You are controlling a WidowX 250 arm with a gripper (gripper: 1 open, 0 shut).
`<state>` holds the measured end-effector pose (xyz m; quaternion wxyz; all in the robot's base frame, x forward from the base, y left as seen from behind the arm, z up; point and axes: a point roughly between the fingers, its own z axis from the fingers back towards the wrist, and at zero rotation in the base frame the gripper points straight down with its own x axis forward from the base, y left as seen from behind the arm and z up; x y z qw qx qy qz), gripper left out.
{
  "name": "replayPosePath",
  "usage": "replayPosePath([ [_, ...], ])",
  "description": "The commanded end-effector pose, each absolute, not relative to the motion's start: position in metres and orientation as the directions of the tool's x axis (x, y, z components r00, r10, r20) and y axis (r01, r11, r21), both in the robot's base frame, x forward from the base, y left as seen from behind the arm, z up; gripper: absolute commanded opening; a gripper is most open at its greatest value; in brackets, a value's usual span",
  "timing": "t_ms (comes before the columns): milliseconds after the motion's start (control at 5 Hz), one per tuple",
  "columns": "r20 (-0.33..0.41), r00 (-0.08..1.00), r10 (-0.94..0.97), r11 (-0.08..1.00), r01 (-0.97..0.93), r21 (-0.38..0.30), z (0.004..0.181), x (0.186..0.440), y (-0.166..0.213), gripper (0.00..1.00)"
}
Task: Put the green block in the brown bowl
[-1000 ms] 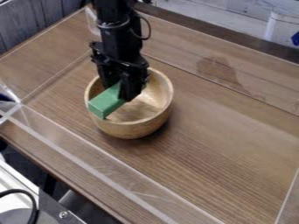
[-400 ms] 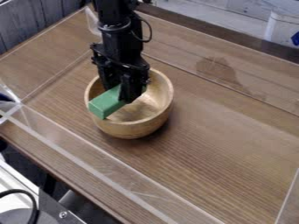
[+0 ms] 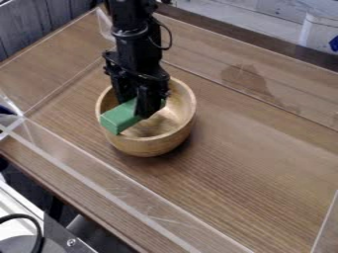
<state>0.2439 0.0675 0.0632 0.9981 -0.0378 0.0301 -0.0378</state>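
The brown bowl point(image 3: 181, 126) stands on the wooden table left of centre. My black gripper point(image 3: 137, 103) points straight down into the bowl. Its fingers are closed on the far part of the green block point(image 3: 118, 119). The block hangs tilted, its near-left end at the bowl's near-left rim. Whether the block touches the rim or the bowl's floor I cannot tell. The arm hides the far inside of the bowl.
The wooden table point(image 3: 238, 168) is ringed by low clear walls, one running along the near left side point(image 3: 79, 173). A faint stain point(image 3: 244, 74) marks the wood to the right of the bowl.
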Motion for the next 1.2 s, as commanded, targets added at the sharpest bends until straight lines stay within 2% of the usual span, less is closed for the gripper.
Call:
replayPosePath([
  [0,-0.029,0.996,-0.083,0.995,0.081,-0.064,0.071,0.251,0.068,0.00],
  [200,-0.033,0.996,-0.079,0.995,0.077,-0.065,0.075,0.251,0.067,1.00],
  [600,-0.020,0.998,-0.068,0.996,0.066,-0.063,0.090,0.252,0.066,1.00],
  [1000,0.025,0.998,-0.060,0.997,0.062,-0.055,0.119,0.255,0.061,1.00],
])
